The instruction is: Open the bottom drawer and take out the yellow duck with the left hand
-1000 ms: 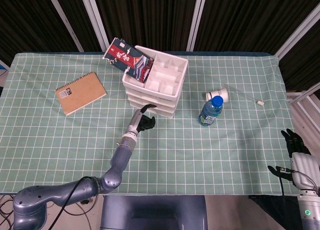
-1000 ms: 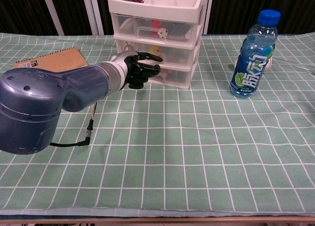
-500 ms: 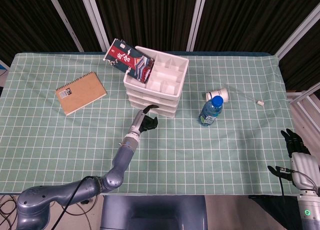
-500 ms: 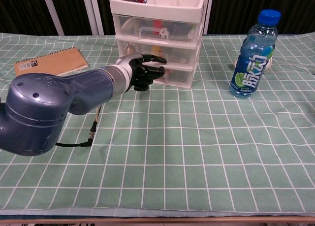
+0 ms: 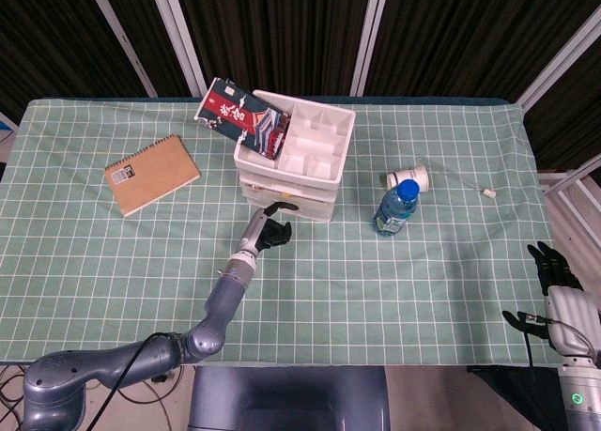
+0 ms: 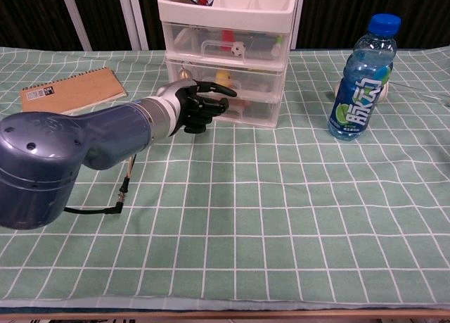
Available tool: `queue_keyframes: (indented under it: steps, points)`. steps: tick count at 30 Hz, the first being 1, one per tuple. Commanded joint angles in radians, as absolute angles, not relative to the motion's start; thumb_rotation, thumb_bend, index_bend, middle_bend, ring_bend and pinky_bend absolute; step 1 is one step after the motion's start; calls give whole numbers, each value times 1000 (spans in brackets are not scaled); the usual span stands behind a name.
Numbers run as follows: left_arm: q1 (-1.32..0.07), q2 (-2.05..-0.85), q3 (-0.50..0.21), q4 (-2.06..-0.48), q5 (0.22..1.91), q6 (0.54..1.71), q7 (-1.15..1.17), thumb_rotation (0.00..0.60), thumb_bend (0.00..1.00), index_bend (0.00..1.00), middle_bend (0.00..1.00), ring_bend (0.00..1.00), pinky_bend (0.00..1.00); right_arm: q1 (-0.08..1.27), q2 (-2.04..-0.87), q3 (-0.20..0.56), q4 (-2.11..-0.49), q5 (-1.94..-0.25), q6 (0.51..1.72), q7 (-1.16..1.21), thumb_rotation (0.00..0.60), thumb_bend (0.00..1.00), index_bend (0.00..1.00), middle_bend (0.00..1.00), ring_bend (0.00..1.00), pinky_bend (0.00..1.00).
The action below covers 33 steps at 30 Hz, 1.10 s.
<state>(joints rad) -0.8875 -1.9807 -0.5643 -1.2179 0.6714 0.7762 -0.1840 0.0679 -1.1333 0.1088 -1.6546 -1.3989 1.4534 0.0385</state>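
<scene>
My left hand sits mid-frame, fingers curled at the bottom drawer front — whether they grip its handle, I cannot tell. Behind, a yellow duck shows through the plastic. A slipped hook could drag the whole drawer unit.

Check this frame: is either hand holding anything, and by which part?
Cannot tell for the left hand: its curled fingers sit at the drawer unit's lower front, contact hidden. The right hand holds nothing.

White three-drawer organiser upright on table, bottom drawer shut, yellow duck visible inside middle tier
</scene>
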Motion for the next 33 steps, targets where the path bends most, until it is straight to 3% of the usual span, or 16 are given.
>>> queue_keyframes:
  steps: [1,7,11,21,33]
  points:
    - [-863,-1956,-546,-1260,675,782,-185,600,595,309,1000,1000,1000,67,-1133,108,-1656,-1400,1455,38,600,52,0,0,0,229]
    - [-786,-1881,-481,-1404,706,815,-175,600,595,323,1000,1000,1000,67,-1134,110,-1655,-1399,1455,39,600,57,0,0,0,228]
    - [-768,-1845,-430,-1452,823,900,-110,600,595,324,1000,1000,1000,67,-1133,109,-1658,-1399,1455,39,600,60,0,0,0,228]
    - [-828,-1830,-342,-1385,1061,1061,165,600,592,315,1000,1000,1000,67,-1131,110,-1661,-1396,1452,42,600,64,0,0,0,229]
    - [-898,-1883,-352,-1251,1050,1089,375,600,589,312,1000,1000,1000,67,-1130,109,-1663,-1393,1449,44,600,65,0,0,0,229]
